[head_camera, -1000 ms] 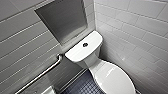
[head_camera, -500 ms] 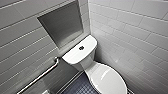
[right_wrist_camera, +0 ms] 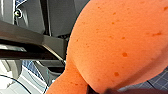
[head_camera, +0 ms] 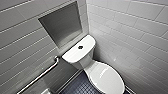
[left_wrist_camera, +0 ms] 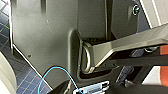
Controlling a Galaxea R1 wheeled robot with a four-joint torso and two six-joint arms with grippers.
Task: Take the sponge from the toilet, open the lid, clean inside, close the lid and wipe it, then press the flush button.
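We've got the sponge [right_wrist_camera: 117, 42] in hand. In the right wrist view it bulges big & orange, pinched to a waist where the right gripper [right_wrist_camera: 93, 88] clamps it, so we read those fingers as clenched on it. The toilet [head_camera: 100, 67] sits in the corner ahead & below us. Its lid [head_camera: 106, 77] is down flat over the bowl, and the flush button [head_camera: 80, 47] is a dark dot mid tank top [head_camera: 72, 56].

Our guess at the step: backing away from the toilet w/ the sponge carried. Whether the lid is yet to be lifted or is already wiped, we can't tell from here.

To do it well, we think:
- Keep the squeeze steady so the soft block doesn't slip or pop out, but not so hard it folds to nothing.
- Back the base out square from the bowl front, since the corner is tight: tiled wall [head_camera: 130, 32] just beside the bowl on one side, grab bar [head_camera: 42, 75] & recessed niche [head_camera: 61, 25] on the other.
- Go slow over the dark tiled floor [head_camera: 77, 87], arms tucked till we're clear of the bowl.

Vs. a second ago: the whole head view has slid a bit to its left, toilet incl., i.e. our camera has moved, not the things. Lid shut then, shut now, and nothing on the tank top has changed.
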